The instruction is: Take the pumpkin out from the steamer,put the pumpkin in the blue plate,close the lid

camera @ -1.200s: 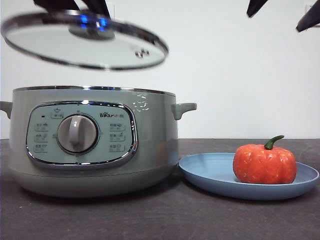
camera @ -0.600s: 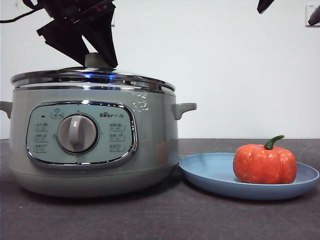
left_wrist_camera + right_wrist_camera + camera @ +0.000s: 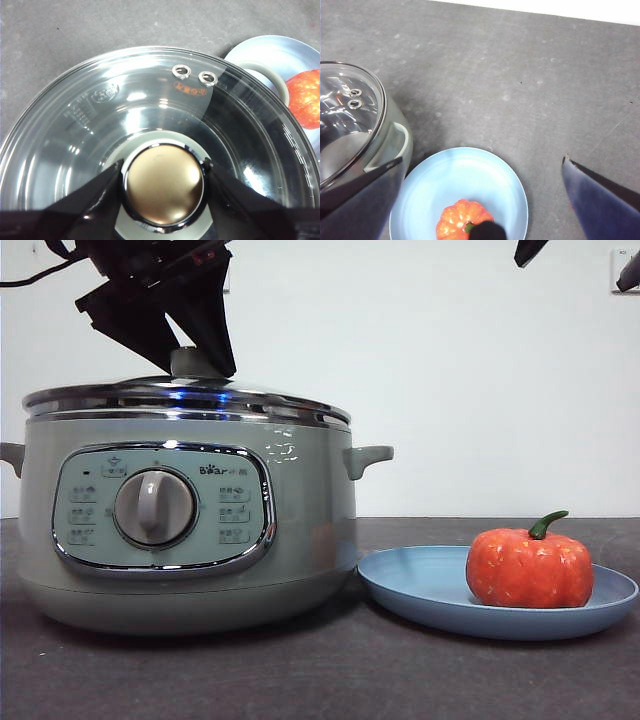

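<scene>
- Front view: a dark grey table (image 3: 330, 670) runs back to a plain white wall (image 3: 450, 370). One steamer (image 3: 185, 520) stands on it with its dial panel facing the camera, and one lid (image 3: 185, 398) sits level on its rim. The left gripper (image 3: 190, 352) comes down from above with a jaw on each side of the lid's knob (image 3: 190, 362). One blue plate (image 3: 420, 585) lies just beside the steamer, and the single pumpkin (image 3: 528, 568) sits upright on its outer half, with its green stem curving up and away from the pot. Two black tips of the waiting right gripper (image 3: 575, 262) show at the top corner.
- Left wrist view: both jaws press the sides of the round knob, clamped on it, over the glass lid with two small vent holes (image 3: 195, 75).
- Right wrist view: the right gripper's jaws are spread wide, holding nothing, high above the plate and pumpkin.
</scene>
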